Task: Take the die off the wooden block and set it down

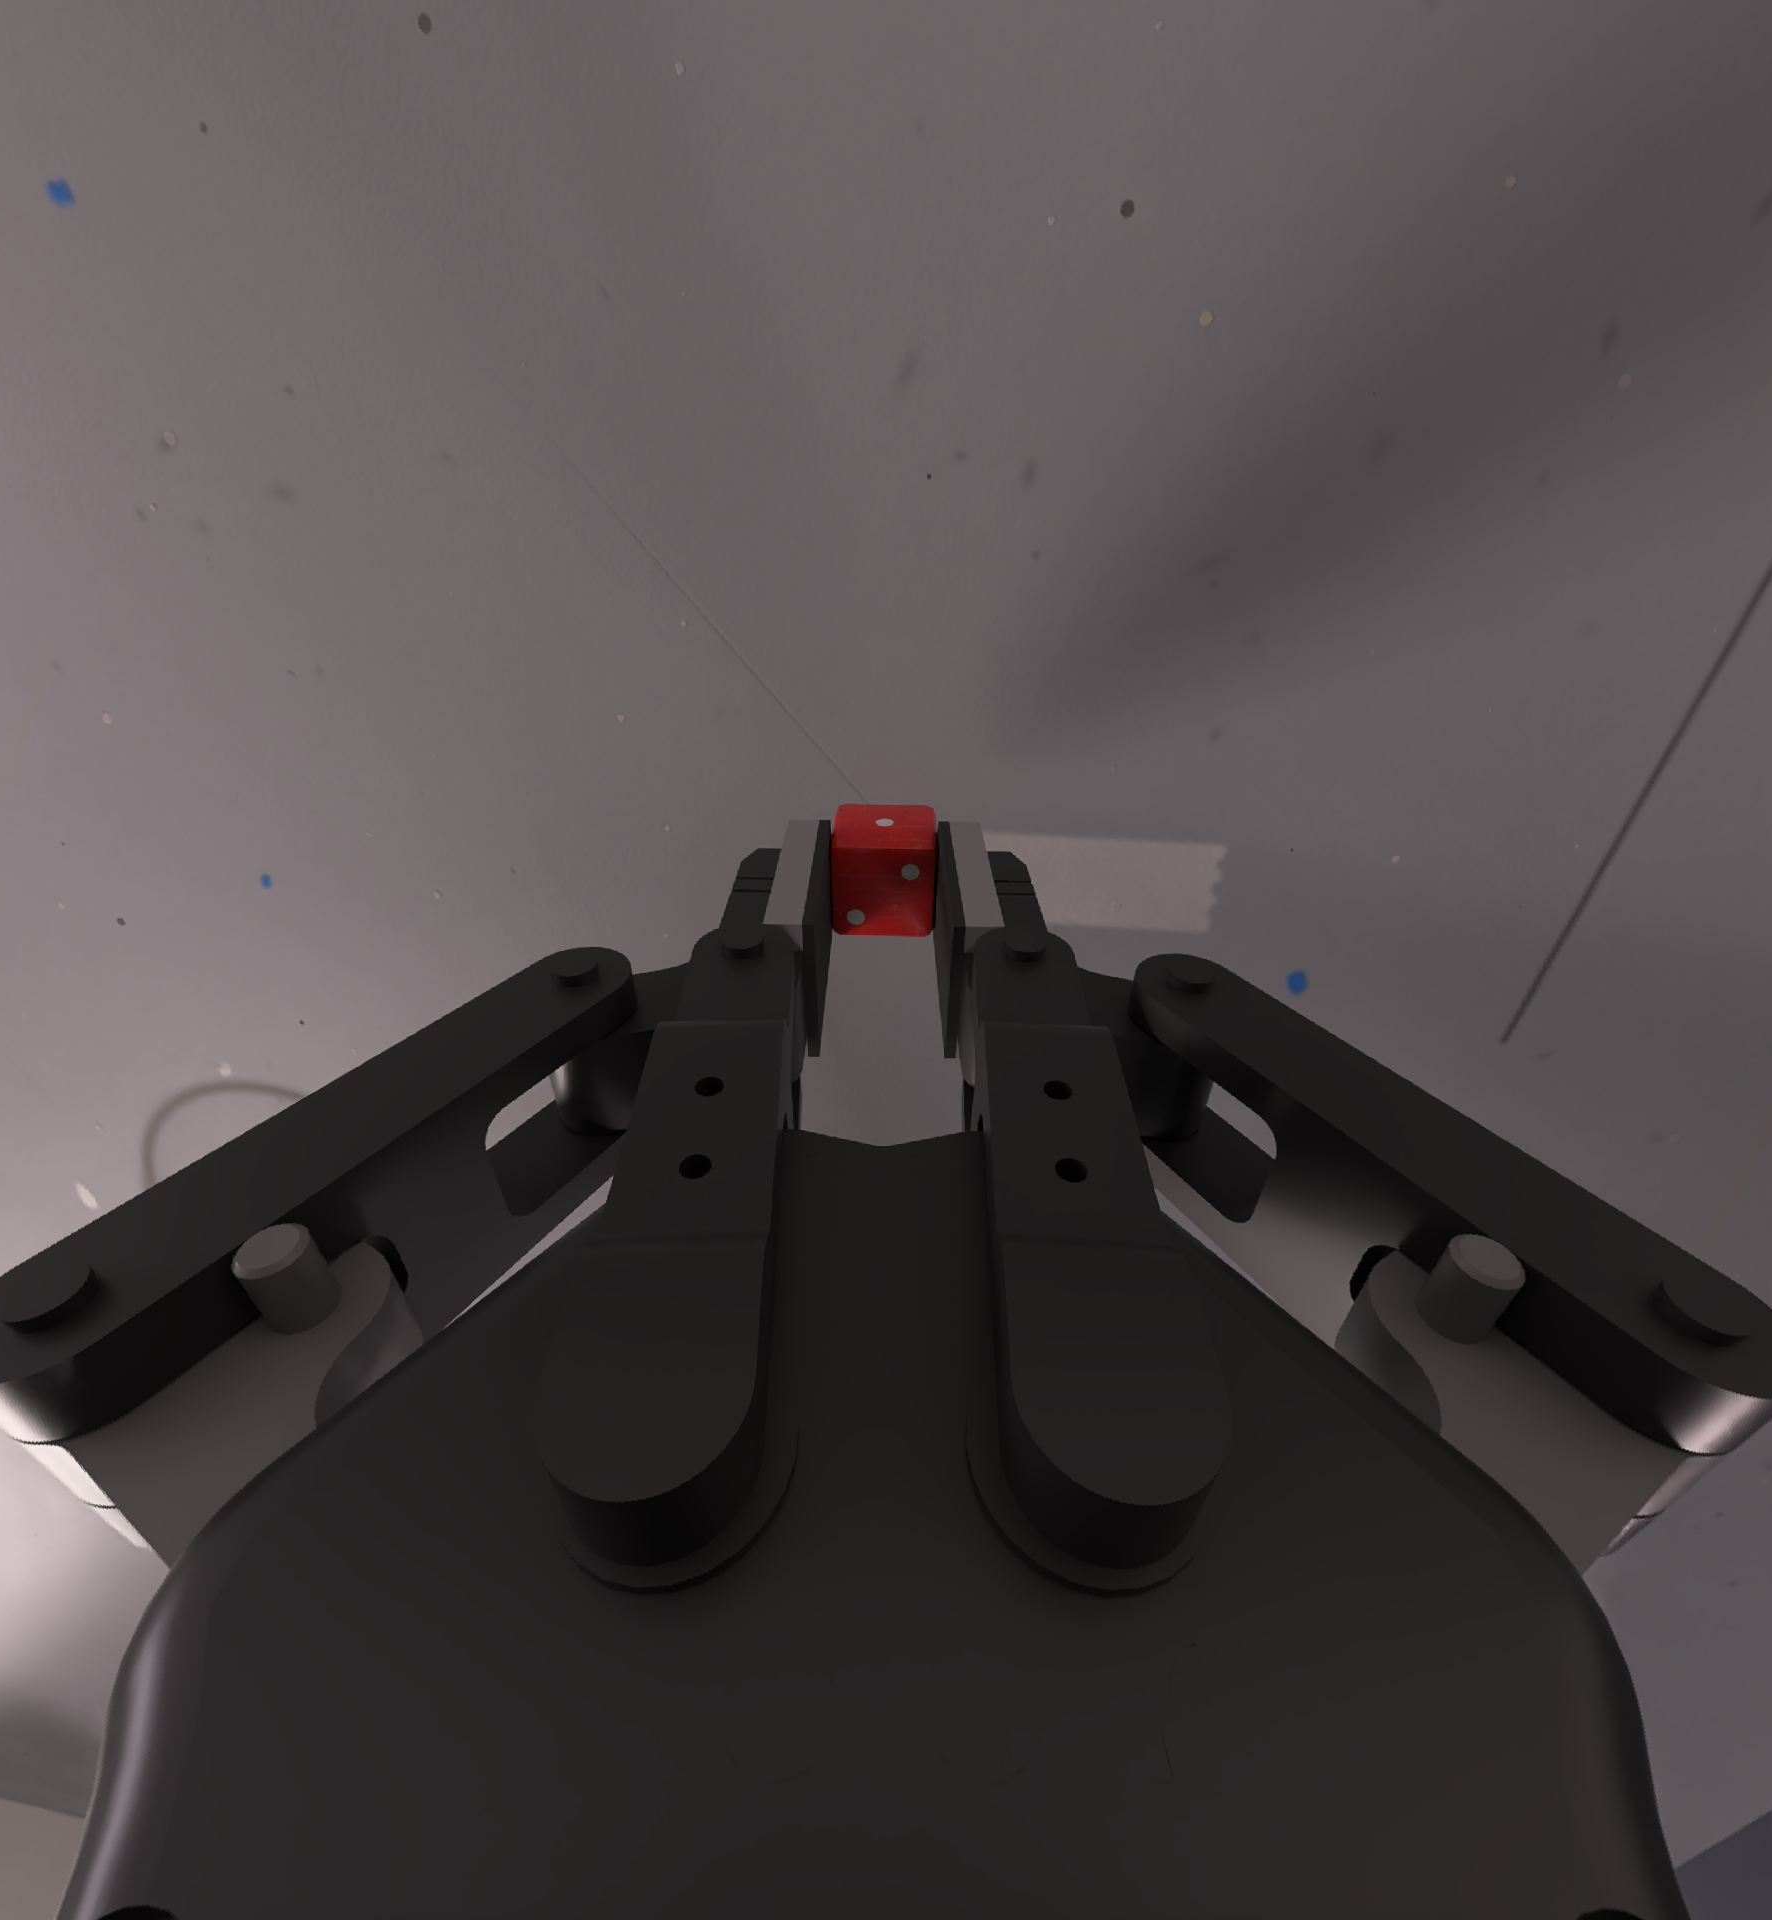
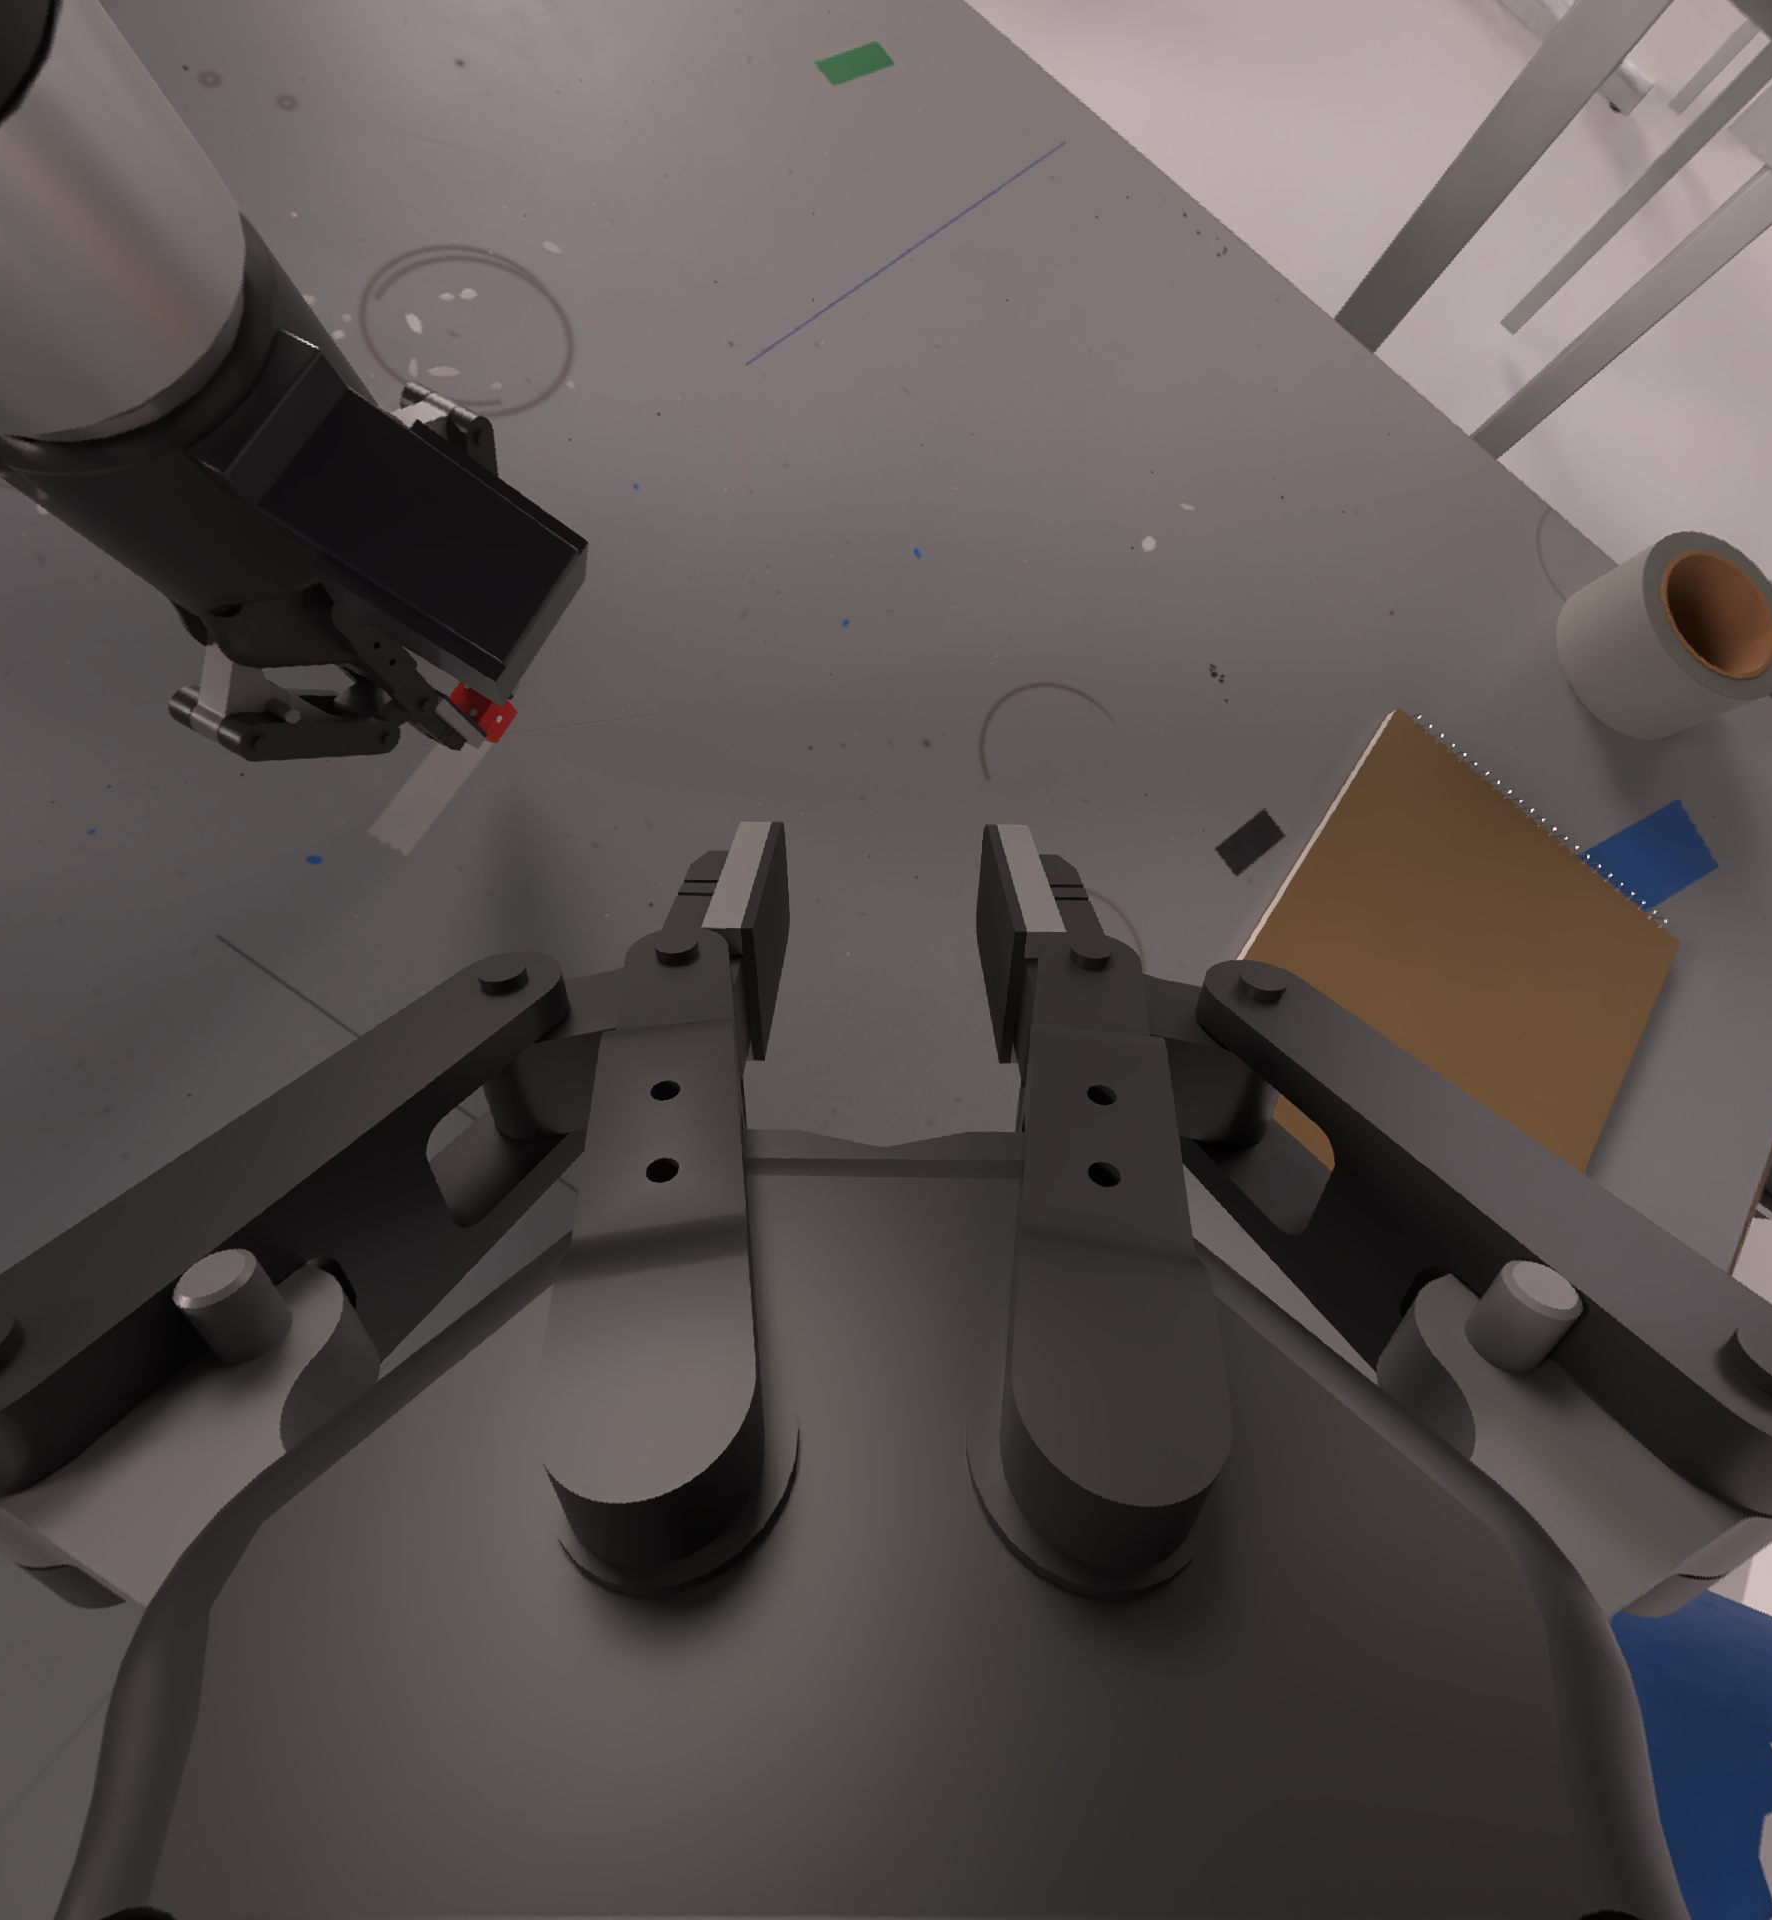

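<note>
A small red die (image 1: 883,871) with white pips sits clamped between the pads of my left gripper (image 1: 883,878), which is shut on it above the grey table (image 1: 549,416). In the right wrist view the same die (image 2: 484,713) shows at the tip of the left gripper (image 2: 466,717), held a little above the table. My right gripper (image 2: 882,862) is open and empty over the table. No wooden block shows in either view.
A brown spiral notebook (image 2: 1453,956) lies at the right, a roll of tape (image 2: 1671,634) beyond it near the table edge. A strip of pale tape (image 2: 420,805) lies on the table below the left gripper. Table legs (image 2: 1547,187) stand at the far right.
</note>
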